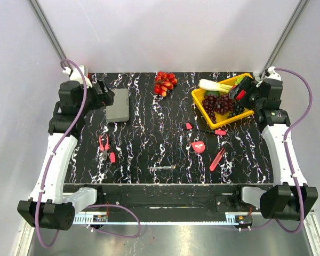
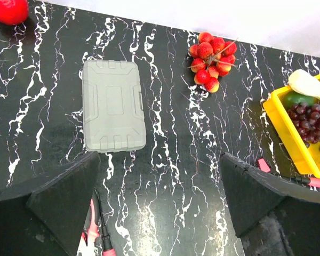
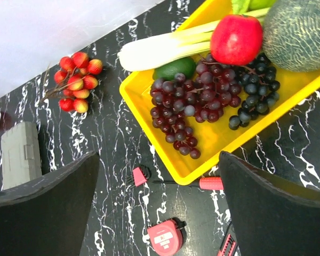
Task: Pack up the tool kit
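**Worktop** [image 1: 144, 120]: black with white veining; carries every item below.

**Case** [image 1: 118, 105]: grey, flat, rectangular, lid shut. Lies at the far left of the worktop, just beside the left hand. In the left wrist view it sits ahead of the fingers, touching neither.

**Pliers** [image 1: 104, 148]: red handles, near left, nearer the arm bases than the case and apart from it.

**Tape** [image 1: 199, 146]: round, red, right of centre, nearer than the tray.

**Long red tool** [image 1: 217, 159]: lies at a slant just right of the tape; kind not clear.

**Screwdriver** [image 3: 210, 183]: red handle and thin shaft, just beside the tray's near rim.

**Red wedge** [image 1: 189, 126]: small piece by the tray's near-left corner; kind not clear.

**Thin rod** [image 1: 161, 168]: slim, metallic, near the front middle, well apart from the rest.

**Tray** [image 1: 200, 108]: yellow, far right. It holds dark grapes [image 3: 192, 112], a red apple [image 3: 236, 39], a pale stalk vegetable and a green melon-like fruit.

**Berries** [image 1: 165, 84]: red cluster at the far middle, between case and tray.

**Left hand** [image 2: 157, 200]: released, fingers spread wide, grasping nothing; above the worktop by the case's left side.

**Right hand** [image 3: 160, 208]: released, fingers spread wide, grasping nothing; above the tray's far-right part.
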Controlling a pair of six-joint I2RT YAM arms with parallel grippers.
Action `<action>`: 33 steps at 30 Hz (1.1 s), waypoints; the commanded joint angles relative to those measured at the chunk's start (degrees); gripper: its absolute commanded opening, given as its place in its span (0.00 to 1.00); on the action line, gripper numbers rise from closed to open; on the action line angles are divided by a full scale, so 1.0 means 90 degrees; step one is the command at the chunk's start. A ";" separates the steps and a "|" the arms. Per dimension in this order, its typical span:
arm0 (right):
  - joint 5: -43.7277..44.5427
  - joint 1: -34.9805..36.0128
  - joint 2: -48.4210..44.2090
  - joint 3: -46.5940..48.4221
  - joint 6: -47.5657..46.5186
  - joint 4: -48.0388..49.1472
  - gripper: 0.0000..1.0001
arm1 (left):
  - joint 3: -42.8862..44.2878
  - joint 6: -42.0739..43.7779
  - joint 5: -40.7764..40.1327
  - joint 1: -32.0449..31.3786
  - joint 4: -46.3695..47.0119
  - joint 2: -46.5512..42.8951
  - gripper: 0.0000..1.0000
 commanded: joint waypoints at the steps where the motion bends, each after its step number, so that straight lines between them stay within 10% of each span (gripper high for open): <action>1: 0.0925 0.0009 -0.0183 -0.0156 0.0769 0.0281 0.99 | 0.0001 -0.0342 -0.0340 0.0023 0.0514 -0.0138 0.99; 13: 0.0704 0.0009 -0.2642 -0.2694 0.1045 0.3765 0.99 | -0.0429 -0.1073 0.0627 0.0520 0.1383 0.0388 0.99; 21: -0.0088 0.0009 -0.1250 -0.0949 0.0878 0.0977 0.99 | 0.0254 -0.0890 0.0197 0.1077 0.1071 0.2330 0.99; 33: -0.0682 0.0009 -0.0301 -0.0567 0.0575 0.0388 0.99 | 0.1310 -0.0479 0.1269 0.1585 0.1753 0.5085 0.99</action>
